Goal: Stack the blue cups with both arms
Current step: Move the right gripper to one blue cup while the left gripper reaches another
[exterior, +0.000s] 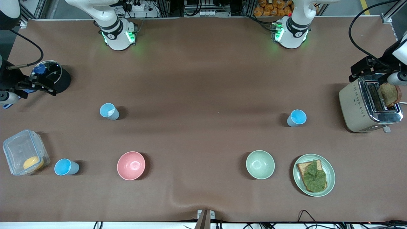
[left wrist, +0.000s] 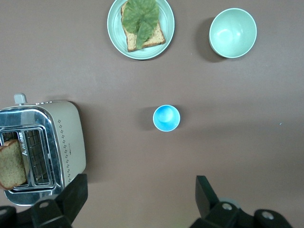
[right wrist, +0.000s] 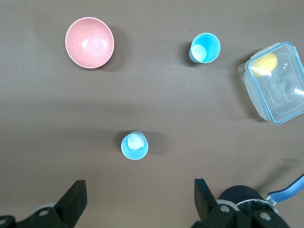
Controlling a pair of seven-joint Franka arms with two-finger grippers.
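We saw a brown worktop (exterior: 203, 79) spread under both arms; the largest thing on it was a cream and chrome toaster (exterior: 365, 106) at the left arm's end, with a slice of brown bread (exterior: 390, 94) standing in a slot; at the right arm's end lay a clear lidded box (exterior: 24, 152) with something yellow inside, and farther from the front camera a black pot with a glass lid (exterior: 55, 78); next in size came a pale green plate (exterior: 330, 178) carrying toast topped with a green leaf, a pink bowl (exterior: 131, 165) and a pale green bowl (exterior: 260, 164), all near the front camera.

We counted three blue cups, all upright and well apart; the paler cup (exterior: 109, 111) with a whitish inside stood toward the right arm's end, farther from the front camera than the pink bowl; a bright cup (exterior: 297, 118) stood between the green bowl and the toaster, farther from the camera than both bowls; a third cup (exterior: 65, 167) sat just beside the clear box.

The left claw (left wrist: 142, 199) hung over the worktop beside the toaster, fingers spread wide and holding nothing; the right claw (right wrist: 140, 202) hung near the black pot, likewise wide apart and empty.
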